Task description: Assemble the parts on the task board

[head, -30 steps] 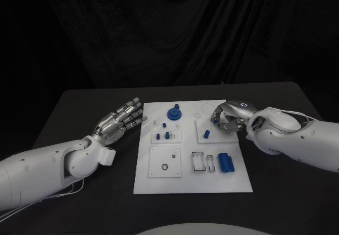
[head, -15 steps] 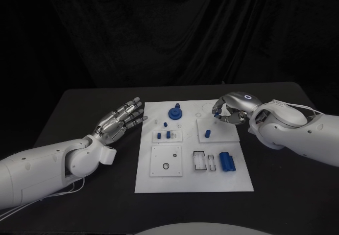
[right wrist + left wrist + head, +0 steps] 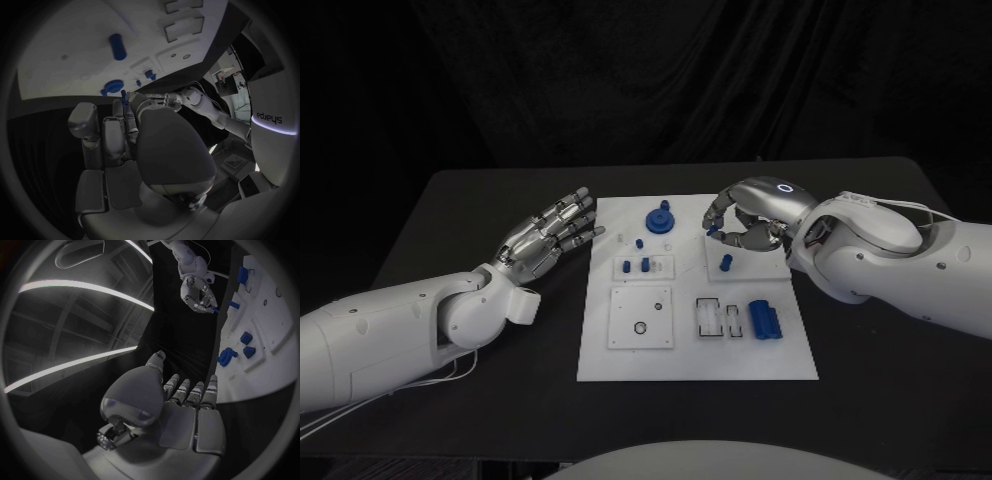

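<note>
The white task board (image 3: 697, 355) lies mid-table. On it are a round blue part with a peg (image 3: 658, 222), three small blue pieces (image 3: 640, 266), an upright blue peg (image 3: 727, 263) and a blue cylinder (image 3: 764, 320). My right hand (image 3: 740, 225) hovers over the board's far right area with its fingers curled in. It pinches a small blue part (image 3: 124, 95) at its fingertips, also visible in the left wrist view (image 3: 214, 310). My left hand (image 3: 548, 235) hovers beside the board's left edge, palm turned away from the head camera, fingers spread and holding nothing.
A small black ring (image 3: 640, 327) sits on the near left plate of the board. Two white rectangular slots (image 3: 715, 318) lie beside the blue cylinder. Black table (image 3: 459, 220) surrounds the board on all sides.
My right hand has moved leftward over the board's far side, away from the upright peg. The left hand has held its place. The camera has shifted slightly.
</note>
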